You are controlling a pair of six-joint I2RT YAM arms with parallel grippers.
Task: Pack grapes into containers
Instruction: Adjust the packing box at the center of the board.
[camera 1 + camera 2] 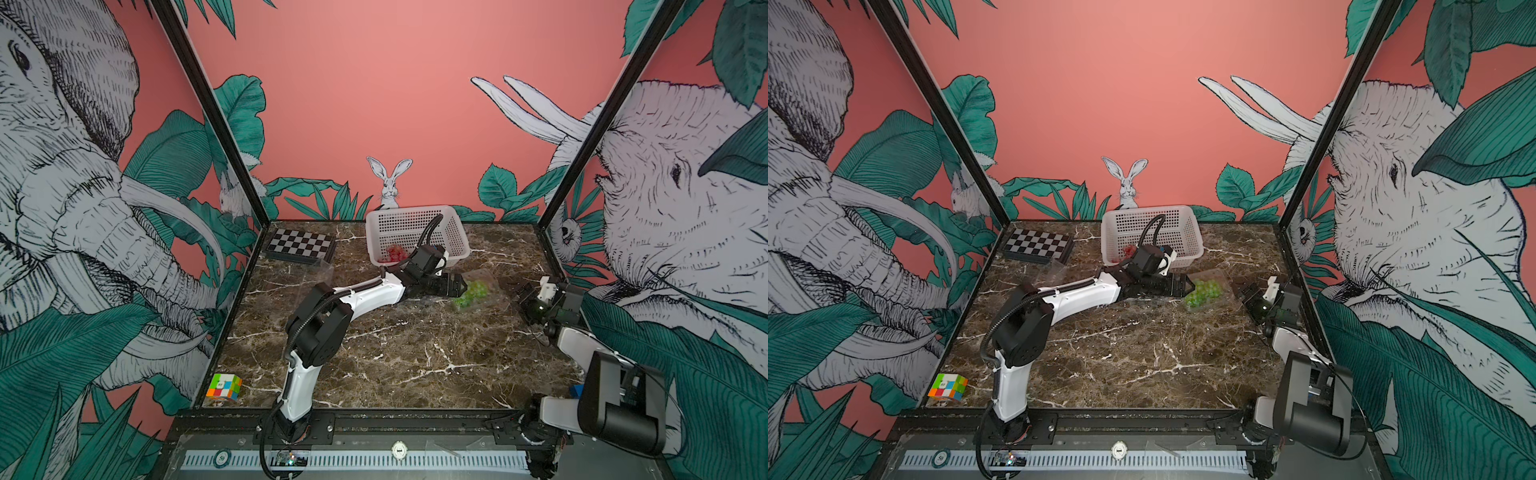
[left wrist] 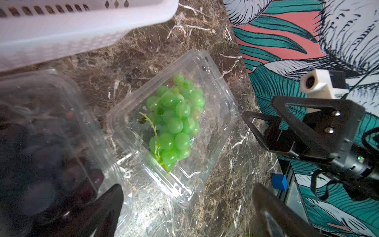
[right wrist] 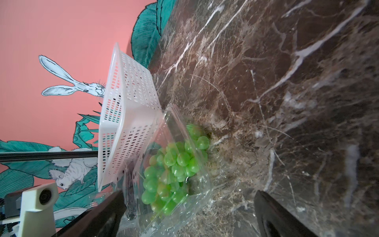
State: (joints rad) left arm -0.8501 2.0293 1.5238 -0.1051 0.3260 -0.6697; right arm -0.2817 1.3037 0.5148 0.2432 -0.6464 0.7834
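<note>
Left wrist view: green grapes [image 2: 176, 121] lay in clear container [image 2: 222, 96]; left gripper [image 2: 187, 190], right gripper [image 2: 258, 107] both spread wide, empty. Risk: either arm might shove that light box aside.

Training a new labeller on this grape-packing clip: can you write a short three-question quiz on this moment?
1. Multiple choice: which grapes lie in the container nearest the right gripper? A. red B. green C. dark
2. True or false: the right gripper is shut on the container.
3. Fill in: the red grapes lie in the white ____.

Key
1. B: green grapes.
2. False: it is open and apart from the container.
3. basket.
</note>
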